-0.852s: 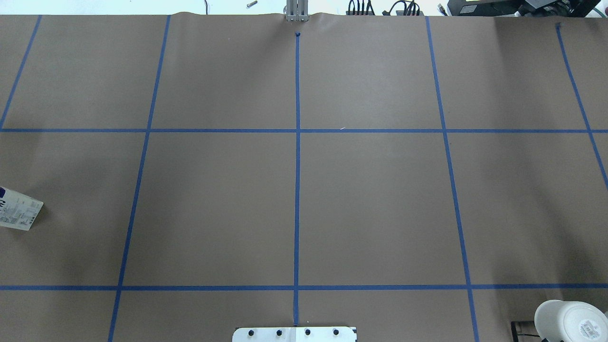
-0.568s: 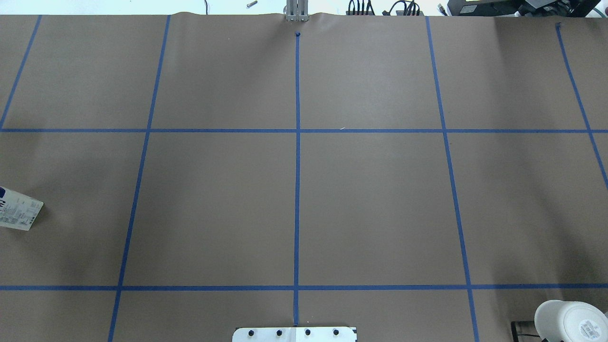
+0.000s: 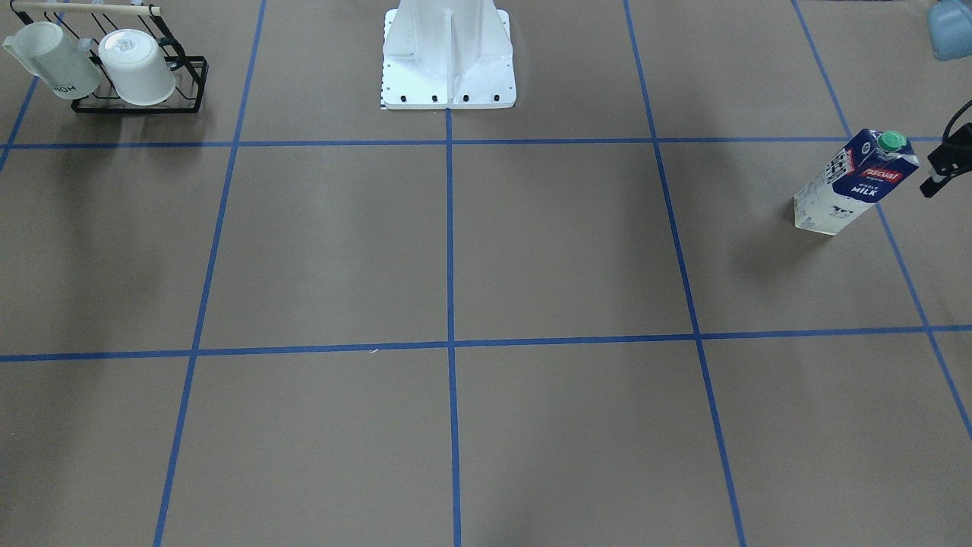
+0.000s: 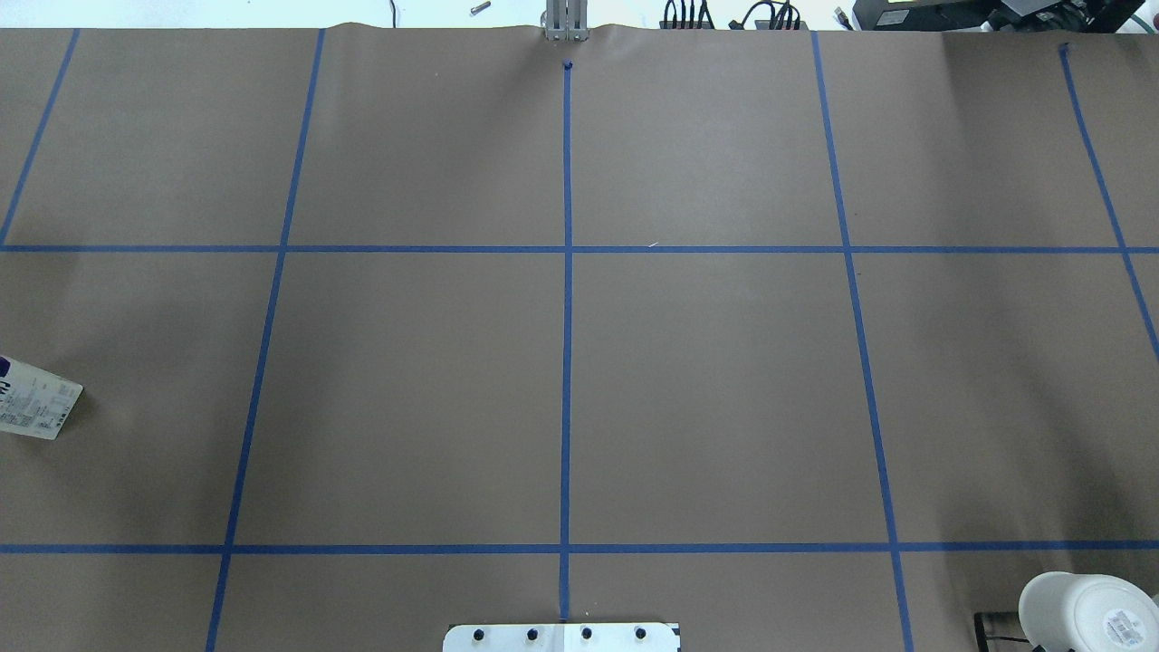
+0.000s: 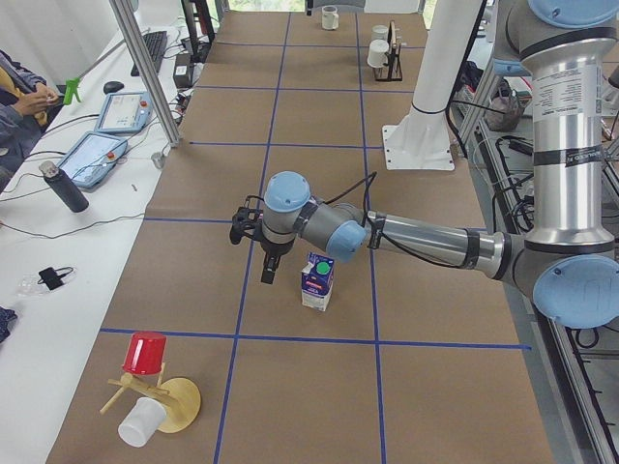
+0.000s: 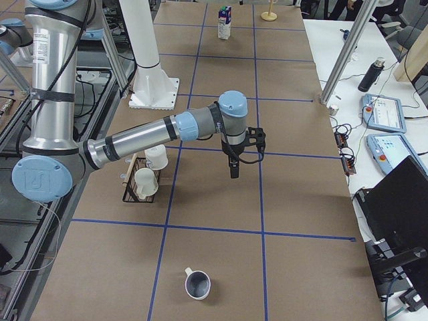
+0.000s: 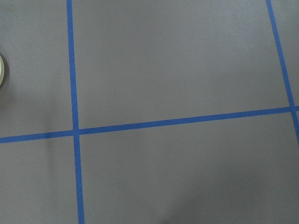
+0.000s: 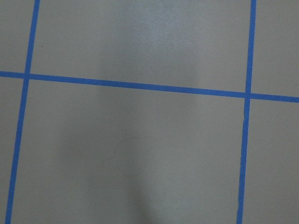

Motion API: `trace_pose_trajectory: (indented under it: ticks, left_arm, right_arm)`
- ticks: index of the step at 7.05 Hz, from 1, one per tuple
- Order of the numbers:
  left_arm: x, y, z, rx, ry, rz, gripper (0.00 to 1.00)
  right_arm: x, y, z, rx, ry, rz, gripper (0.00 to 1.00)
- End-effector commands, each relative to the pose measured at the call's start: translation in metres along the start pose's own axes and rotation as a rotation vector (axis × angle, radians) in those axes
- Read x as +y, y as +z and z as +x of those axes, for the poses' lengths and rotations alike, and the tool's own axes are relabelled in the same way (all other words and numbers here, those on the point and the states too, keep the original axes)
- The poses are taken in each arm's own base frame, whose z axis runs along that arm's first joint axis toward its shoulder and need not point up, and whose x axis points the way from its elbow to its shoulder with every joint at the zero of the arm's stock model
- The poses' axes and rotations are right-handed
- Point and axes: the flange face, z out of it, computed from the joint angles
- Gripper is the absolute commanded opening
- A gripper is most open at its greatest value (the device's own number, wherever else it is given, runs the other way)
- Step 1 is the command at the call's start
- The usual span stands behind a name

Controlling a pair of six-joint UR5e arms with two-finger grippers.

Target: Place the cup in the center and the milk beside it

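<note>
The milk [image 3: 854, 182] is a navy and white carton with a green cap. It stands upright near the table's left end, and also shows in the overhead view [image 4: 36, 407] and both side views [image 5: 317, 280] [image 6: 225, 22]. A white cup [image 6: 198, 283] with a greyish inside stands alone at the table's right end, far off in the left side view [image 5: 330, 16]. My left gripper [image 5: 267, 274] hovers beside the milk, apart from it. My right gripper [image 6: 233, 170] hangs over bare table. Both grippers are open.
A black wire rack [image 3: 140, 106] near my right holds two similar white mugs [image 3: 137, 68] [image 6: 150, 170]. My white base [image 3: 448, 61] is at the near middle edge. A wooden stand with a red cup [image 5: 145, 353] sits at the left end. Blue tape lines grid the brown paper.
</note>
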Motion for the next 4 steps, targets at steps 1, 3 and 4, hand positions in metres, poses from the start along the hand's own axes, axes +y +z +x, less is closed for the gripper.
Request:
trace_pose_trajectory:
  ticks: [1, 3, 4]
  left_arm:
    - [-0.017, -0.009, 0.015, 0.016, 0.031, 0.032, 0.98]
    - [0.006, 0.006, -0.006, 0.027, 0.000, -0.019, 0.98]
    - [0.007, 0.006, -0.007, 0.026, -0.005, -0.020, 0.98]
  right_arm:
    - [0.001, -0.003, -0.003, -0.007, -0.006, 0.005, 1.00]
    - [0.001, -0.007, -0.007, -0.011, -0.008, 0.012, 1.00]
    - [0.004, -0.009, -0.009, -0.026, -0.010, 0.009, 1.00]
